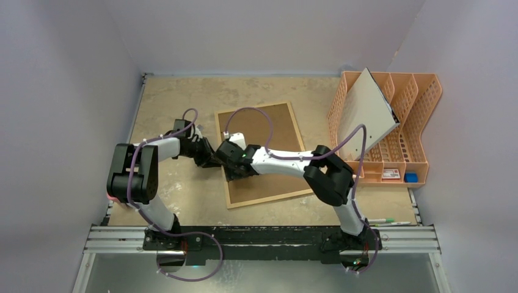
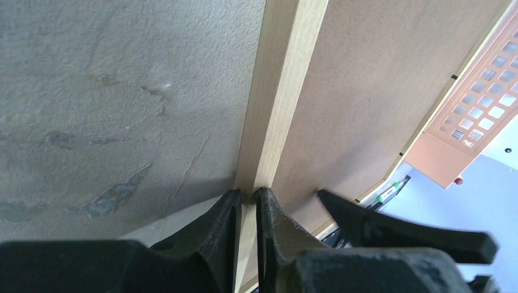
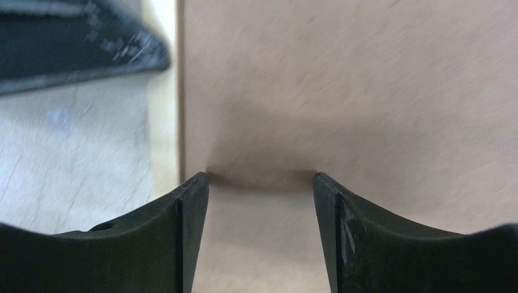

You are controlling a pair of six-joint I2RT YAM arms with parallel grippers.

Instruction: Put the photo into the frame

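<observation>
Grey-walled cell with a mottled beige desk [image 1: 177,97]: picture frame lying back-side up, both arms at its left edge.
The left claw [image 2: 247,204] is pinched shut on the left light-wood rail of the frame [image 1: 275,186]. The right claw [image 3: 261,183] stands open with nothing between its tips, poised at the brown fibreboard back just inside that rail. The frame lies flat mid-desk, its long axis running near-to-far and its far end leaning slightly left. To its right, an orange file rack [image 1: 421,122] holds a tilted grey-white board [image 1: 366,110].

Room beyond the frame [image 1: 269,125]; orange rack [image 1: 421,122] stands near its right edge.
</observation>
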